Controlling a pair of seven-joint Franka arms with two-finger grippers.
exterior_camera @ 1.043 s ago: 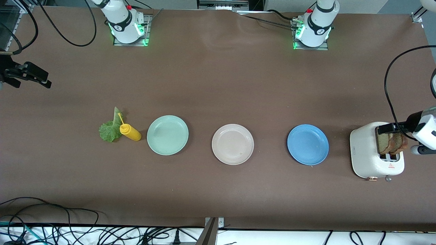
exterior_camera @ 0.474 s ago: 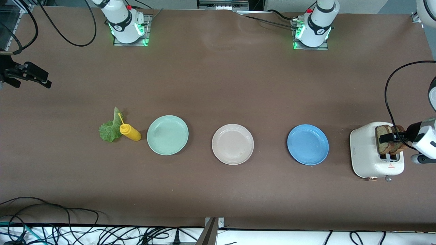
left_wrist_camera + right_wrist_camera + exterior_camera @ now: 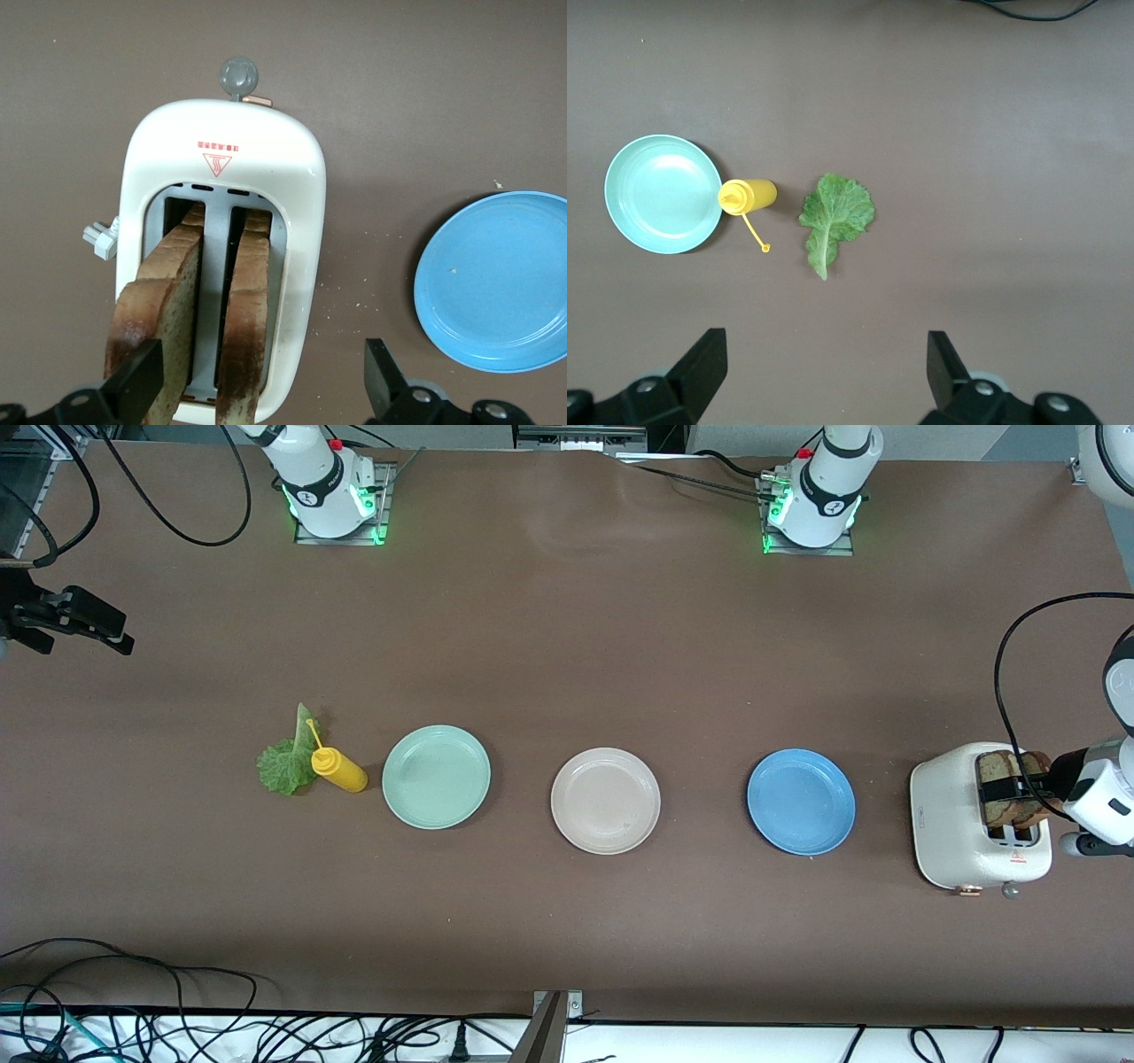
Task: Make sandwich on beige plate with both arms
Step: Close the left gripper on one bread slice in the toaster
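The left gripper hangs over the toaster at the left arm's end of the table, fingers spread wide around two bread slices standing in the slots — nothing clamped. The right gripper waits in the air over the right arm's end of the table, released too. The beige plate sits bare between the green plate and the blue plate. The lettuce leaf lies just beside the yellow bottle.
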